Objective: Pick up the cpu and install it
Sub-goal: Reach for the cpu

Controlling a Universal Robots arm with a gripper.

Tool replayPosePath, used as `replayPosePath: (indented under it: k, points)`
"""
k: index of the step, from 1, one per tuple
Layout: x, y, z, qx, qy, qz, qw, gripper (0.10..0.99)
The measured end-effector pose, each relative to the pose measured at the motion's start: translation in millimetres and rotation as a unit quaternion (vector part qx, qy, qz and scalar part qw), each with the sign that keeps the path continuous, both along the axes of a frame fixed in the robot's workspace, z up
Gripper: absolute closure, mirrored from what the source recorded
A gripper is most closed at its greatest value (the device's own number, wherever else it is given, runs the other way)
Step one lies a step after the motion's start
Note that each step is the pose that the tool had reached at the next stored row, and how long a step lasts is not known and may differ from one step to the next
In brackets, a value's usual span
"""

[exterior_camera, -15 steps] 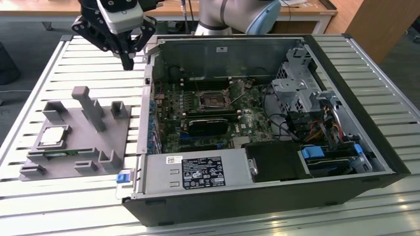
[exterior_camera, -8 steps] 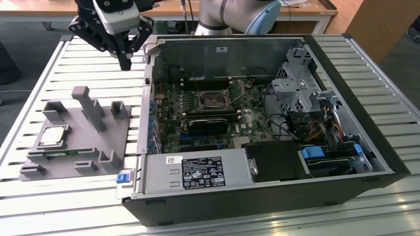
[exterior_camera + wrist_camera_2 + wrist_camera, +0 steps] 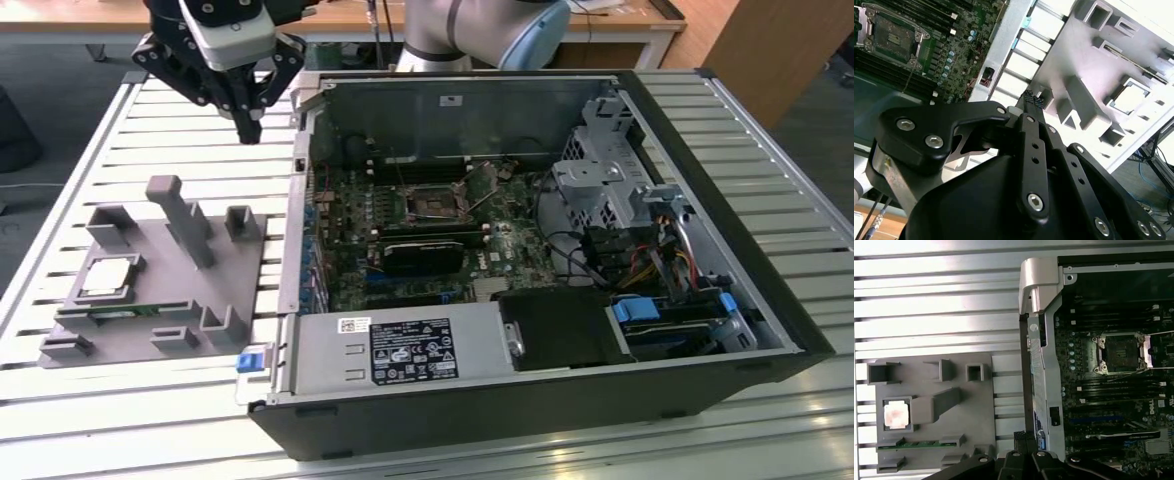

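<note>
You have one cpu (image 3: 110, 277), lying flat in a pocket of the one grey holder (image 3: 160, 268), just beside one green memory strip (image 3: 920, 444). Your one gripper (image 3: 248, 135) hangs near the open computer case (image 3: 441, 110), well apart from the cpu, fingers together on nothing.

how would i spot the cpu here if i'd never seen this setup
Find the open computer case; at the exterior view's left of it a grey fixture lies on the slatted table. The cpu is the flat shiny silver square in a square recess there, unlike the long thin green memory strip beside it.
</note>
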State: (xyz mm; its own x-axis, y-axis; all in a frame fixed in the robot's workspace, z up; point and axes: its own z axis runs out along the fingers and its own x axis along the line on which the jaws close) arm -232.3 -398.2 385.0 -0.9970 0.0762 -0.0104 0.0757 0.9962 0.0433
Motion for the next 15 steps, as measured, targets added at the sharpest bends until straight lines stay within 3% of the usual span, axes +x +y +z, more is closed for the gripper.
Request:
replayPosePath:
  k: [2,3,15]
  points:
    - [-1.1,0.1,-0.1,0.0000,0.0003,0.000,1.0000,0.980]
    - [-12.0,0.5,-1.5,0.0000,0.0029,0.000,1.0000,0.980]
    - [-28.4,0.9,-2.9,0.0000,0.0043,0.000,1.0000,0.980]
